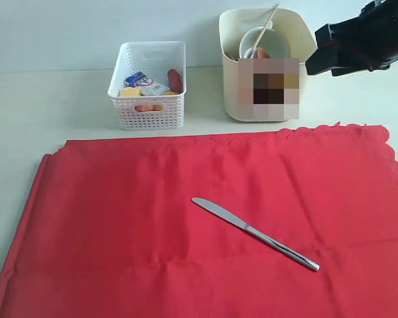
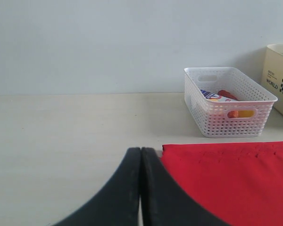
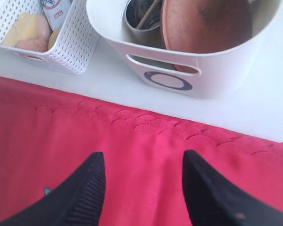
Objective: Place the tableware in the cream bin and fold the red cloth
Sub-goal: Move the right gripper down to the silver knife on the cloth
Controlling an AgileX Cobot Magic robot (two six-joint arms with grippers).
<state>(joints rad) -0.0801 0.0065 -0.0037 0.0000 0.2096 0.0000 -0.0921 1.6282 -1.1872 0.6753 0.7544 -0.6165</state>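
The red cloth (image 1: 119, 218) lies spread flat over the table, its scalloped edge toward the cream bin (image 1: 232, 86). A steel table knife (image 1: 252, 233) rests on the cloth near its middle. Inside the bin stand a pale bowl (image 1: 265, 43), a steel cup (image 3: 144, 21), a brown plate (image 3: 207, 23) and chopsticks (image 1: 270, 18). My right gripper (image 3: 144, 160) hovers open above the cloth's scalloped edge (image 3: 146, 125), just in front of the bin (image 3: 217, 80), with nothing between its fingers. My left gripper (image 2: 140, 151) is shut and empty, beside the cloth's corner (image 2: 236, 174); the exterior view does not show it.
A white perforated basket (image 1: 148, 106) with food items stands left of the bin, behind the cloth. The right arm (image 1: 365, 40) hangs at the upper right, next to the bin. Bare cream table (image 2: 61, 141) lies left of the cloth.
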